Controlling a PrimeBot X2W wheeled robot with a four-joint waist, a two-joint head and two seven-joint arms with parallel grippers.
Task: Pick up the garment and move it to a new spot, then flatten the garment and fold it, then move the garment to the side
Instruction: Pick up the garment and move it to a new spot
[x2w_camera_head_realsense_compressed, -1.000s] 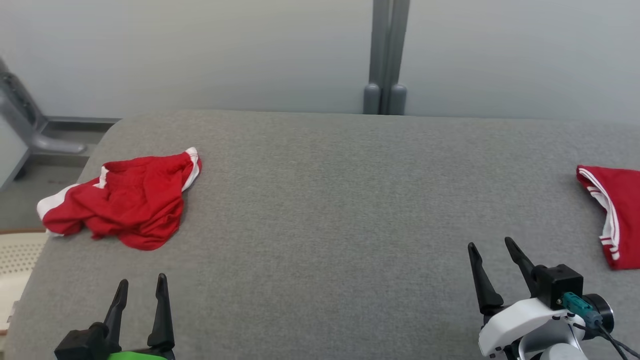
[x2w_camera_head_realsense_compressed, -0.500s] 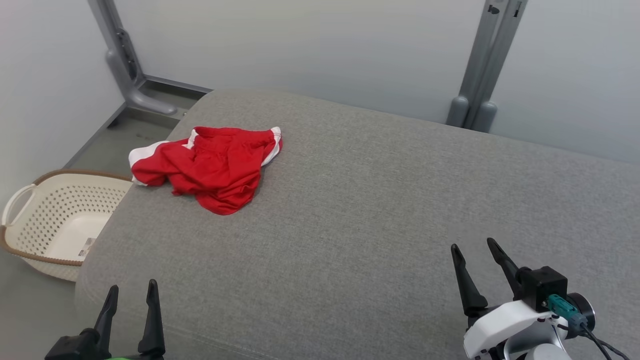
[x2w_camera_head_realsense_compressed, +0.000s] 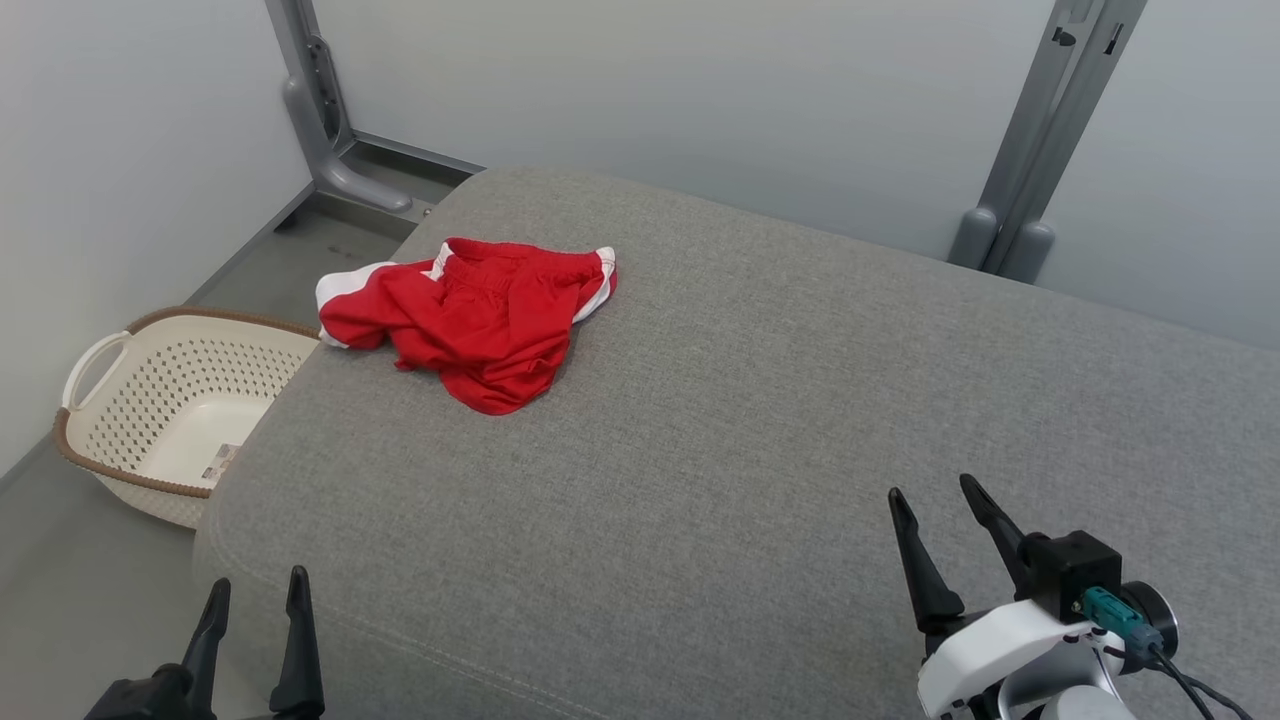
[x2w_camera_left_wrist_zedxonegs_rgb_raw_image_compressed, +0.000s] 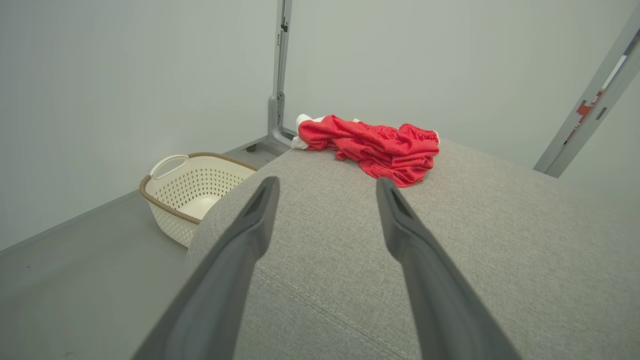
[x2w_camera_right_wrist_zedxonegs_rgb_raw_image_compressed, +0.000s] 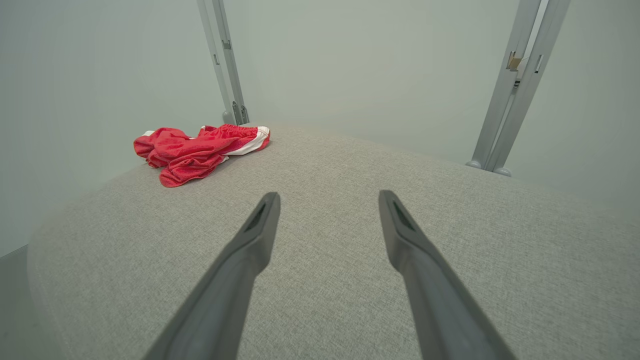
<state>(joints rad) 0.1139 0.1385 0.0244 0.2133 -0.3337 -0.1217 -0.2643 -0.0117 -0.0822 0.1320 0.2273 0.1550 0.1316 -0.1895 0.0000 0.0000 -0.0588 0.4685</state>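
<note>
The left hand hangs at the near left corner of the grey fabric-covered padded surface. Its two long dark fingers are spread wide, with nothing between them. Left of that surface, on the floor, stands a cream perforated plastic basket with a brown rim, close against the surface's left edge. A small slip lies on the basket's bottom, perhaps a label, too small to read.

At the far left corner of the padded surface lies the crumpled red garment with white trim. It is bunched in loose folds, and one white-edged end reaches the left edge just beyond the basket. The garment is well apart from both hands.

Behind it a grey metal post rises by the pale wall, and a second grey post stands further right.

The right hand hangs over the near right of the surface, its fingers equally wide apart and empty. Behind the fingers sits its white wrist housing with a teal plug.
</note>
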